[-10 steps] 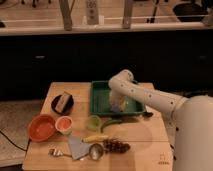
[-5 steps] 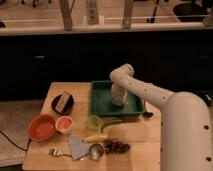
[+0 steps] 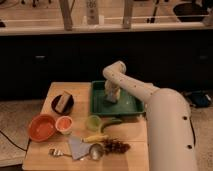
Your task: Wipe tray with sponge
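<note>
Though can't tell if open/closed, claw (image 3: 112,96) hangs over tray (image 3: 131,105), left of ctr.

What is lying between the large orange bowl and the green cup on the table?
In the camera view, a small orange cup stands between the large orange bowl and the green cup. The gripper is inside the tray.

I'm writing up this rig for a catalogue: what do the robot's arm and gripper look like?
The arm is cream-white: smooth rounded tubular segments, very thick near the camera, slimmer past a rounded elbow with small dark dots. No cables or logos show. The gripper, over the tray, looks greyer and darker; finer details cannot be made out.
</note>
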